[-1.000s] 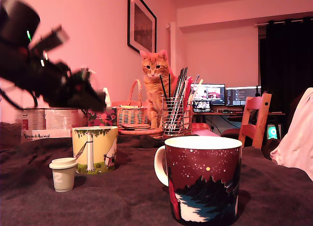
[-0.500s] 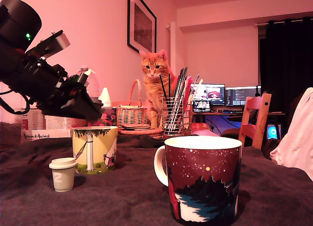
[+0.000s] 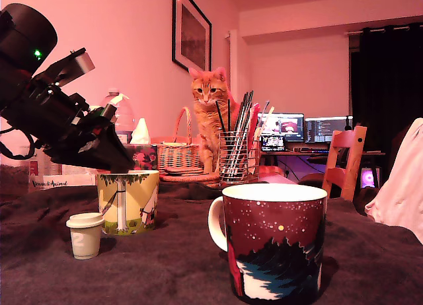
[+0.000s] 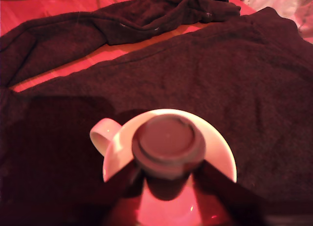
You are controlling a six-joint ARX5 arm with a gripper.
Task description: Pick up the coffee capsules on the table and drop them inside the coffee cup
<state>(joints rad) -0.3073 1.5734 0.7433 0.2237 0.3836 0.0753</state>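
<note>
My gripper [image 4: 168, 176] is shut on a dark grey-brown coffee capsule [image 4: 168, 143], its flat top facing the wrist camera. Directly below it in that view is the white inside of the coffee cup [image 4: 217, 152], with the handle [image 4: 100, 135] to one side. In the exterior view my gripper [image 3: 121, 165] hangs just over the rim of this yellow illustrated cup [image 3: 127, 201], and the dark capsule cannot be made out against the black fingers. A cream capsule [image 3: 85, 234] marked "2" stands upright on the dark cloth in front of the cup, toward the exterior view's left.
A big dark red mug [image 3: 274, 249] stands near the camera. Behind the cup are a wicker basket [image 3: 177, 153], a wire pen holder [image 3: 236, 156], a ginger cat [image 3: 210, 113], a box [image 3: 56, 176] and a bottle [image 3: 119, 113]. A dark blanket [image 4: 234, 74] covers the table.
The arm has come down and a little toward the exterior view's left, bringing the gripper from above the yellow cup to just over its rim. The cream capsule and the mugs have not moved.
</note>
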